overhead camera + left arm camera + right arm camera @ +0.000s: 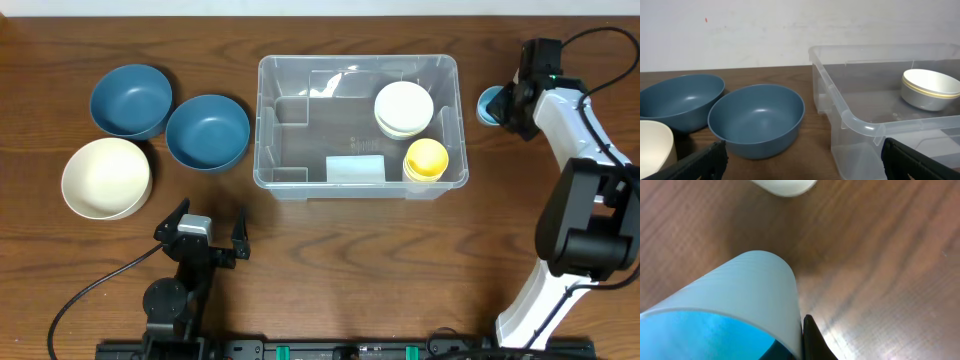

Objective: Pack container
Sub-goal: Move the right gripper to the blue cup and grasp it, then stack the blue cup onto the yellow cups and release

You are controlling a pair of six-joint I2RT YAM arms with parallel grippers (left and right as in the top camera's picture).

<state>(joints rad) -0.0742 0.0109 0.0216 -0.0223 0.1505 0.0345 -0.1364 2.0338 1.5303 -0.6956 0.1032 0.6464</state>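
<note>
While your right gripper (503,103) sat clenched on the blue cup (740,290), the container (265,130) lay just to its left, long axis running side to side; your right arm was nearer; the left gripper (210,225), spread wide, rested well short of it.

Overhead looks straight down on the whole table (330,250). Left wrist sits low and level, facing the nearer blue bowl (756,120) and the container (860,122) — both shared with overhead. Right wrist crowds a pale blue cup (735,290).
</note>
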